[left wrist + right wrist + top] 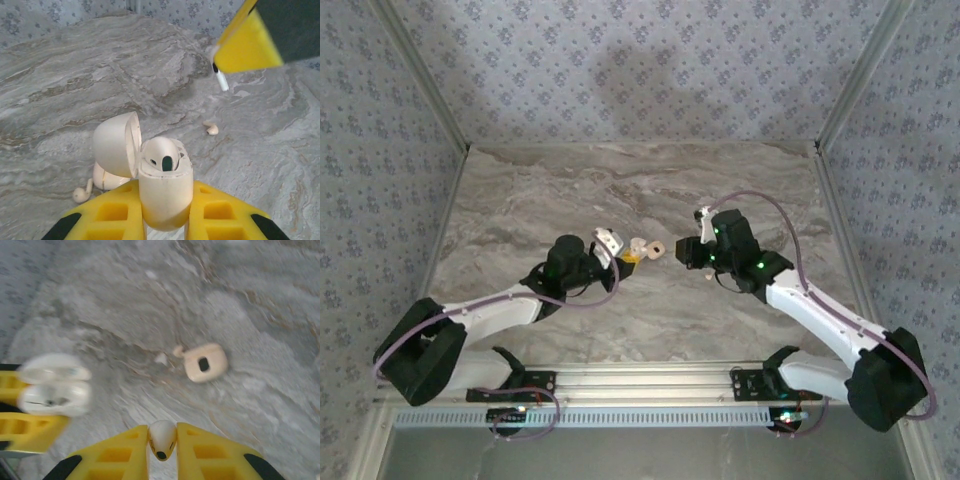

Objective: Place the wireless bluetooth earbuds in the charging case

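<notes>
Gripping the open charging case (165, 200) between clenched yellow fingers, the left gripper (166, 189) holds it upright over the marble table (60, 75), lid tipped to the left. Close by, the right gripper (162, 432) pinches a white earbud (161, 440) tight in its jaws. A separate cream piece (205, 362) with a dark hollow lies on the table nearby.

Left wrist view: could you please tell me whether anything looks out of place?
Yes: a small cream bit lies loose on the marble table, apart from the open charging case held in the left gripper.
</notes>
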Robot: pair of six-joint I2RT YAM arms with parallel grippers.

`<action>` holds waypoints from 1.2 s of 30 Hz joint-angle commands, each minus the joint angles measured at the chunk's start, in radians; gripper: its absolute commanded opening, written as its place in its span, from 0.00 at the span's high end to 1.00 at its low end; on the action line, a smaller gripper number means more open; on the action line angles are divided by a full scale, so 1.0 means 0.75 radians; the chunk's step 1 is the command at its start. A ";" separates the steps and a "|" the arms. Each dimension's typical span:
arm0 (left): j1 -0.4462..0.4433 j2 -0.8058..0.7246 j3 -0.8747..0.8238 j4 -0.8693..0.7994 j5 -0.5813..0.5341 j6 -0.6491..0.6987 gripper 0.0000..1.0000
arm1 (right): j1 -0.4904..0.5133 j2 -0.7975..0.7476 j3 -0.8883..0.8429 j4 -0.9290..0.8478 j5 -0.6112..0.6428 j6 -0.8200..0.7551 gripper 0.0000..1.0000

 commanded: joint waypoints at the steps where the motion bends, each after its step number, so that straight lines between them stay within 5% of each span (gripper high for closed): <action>1: -0.021 0.028 0.088 0.105 0.046 -0.024 0.90 | -0.012 -0.058 -0.022 0.155 -0.071 -0.043 0.79; 17: -0.044 0.074 0.120 0.258 0.099 -0.095 0.90 | -0.006 -0.123 -0.098 0.520 -0.178 -0.006 0.78; 36: -0.047 0.048 0.126 0.289 0.102 -0.112 0.90 | 0.016 -0.024 -0.099 0.621 -0.255 0.055 0.78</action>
